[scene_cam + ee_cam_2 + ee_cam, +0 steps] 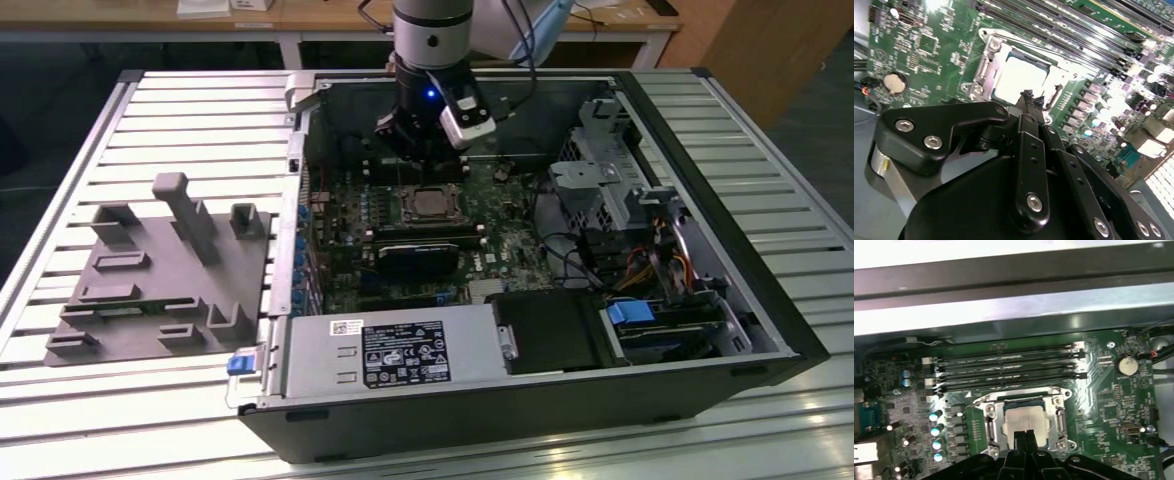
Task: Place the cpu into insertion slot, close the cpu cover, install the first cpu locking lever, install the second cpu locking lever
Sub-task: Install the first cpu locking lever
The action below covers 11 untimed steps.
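Gripper: my gripper (1024, 436) has its fingers drawn together with nothing that I can see between them. The tips hang low over the near edge of the socket.
Cpu: the cpu (1026, 417) lies flat in the insertion slot (976, 90), its pale metal top facing up just past the fingertips.
Cpu cover: the cpu cover (996, 415) looks folded down, its frame around the chip's top.
Lever: a thin wire locking lever (1019, 391) runs along the far side of the socket. I cannot tell whether it is caught under its hook.
Risk at the tips: they are narrow and the wire is thin, so I judge that a push slightly off line would slide off it, and the fingers would land on the chip or the cover.
Risk of spring-back: a lever not fully hooked could snap up and lift the cover.
Risk beyond: the memory slots (1004, 367) and the capacitors (934, 430) are near, so a slip could strike them.
Case: the case wall (1004, 270) stands behind the motherboard (1114, 405), so I judge that it limits the arm's tilt.
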Each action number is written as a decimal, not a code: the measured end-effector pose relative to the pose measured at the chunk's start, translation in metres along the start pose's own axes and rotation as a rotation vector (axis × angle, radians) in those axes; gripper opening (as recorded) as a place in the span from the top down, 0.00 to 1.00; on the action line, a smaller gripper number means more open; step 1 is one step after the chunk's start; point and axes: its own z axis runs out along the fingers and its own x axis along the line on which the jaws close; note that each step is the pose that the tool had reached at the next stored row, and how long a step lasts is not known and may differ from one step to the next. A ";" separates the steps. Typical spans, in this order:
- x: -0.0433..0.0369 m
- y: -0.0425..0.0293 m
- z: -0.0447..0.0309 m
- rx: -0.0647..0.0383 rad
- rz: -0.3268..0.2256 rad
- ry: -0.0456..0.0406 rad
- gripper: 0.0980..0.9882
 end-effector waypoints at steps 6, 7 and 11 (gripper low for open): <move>0.0152 -0.0020 -0.0005 0.000 0.000 -0.0002 1.00; 0.0181 -0.0023 -0.0006 0.000 0.000 -0.0002 1.00; 0.0288 -0.0037 -0.0010 0.000 0.000 -0.0003 1.00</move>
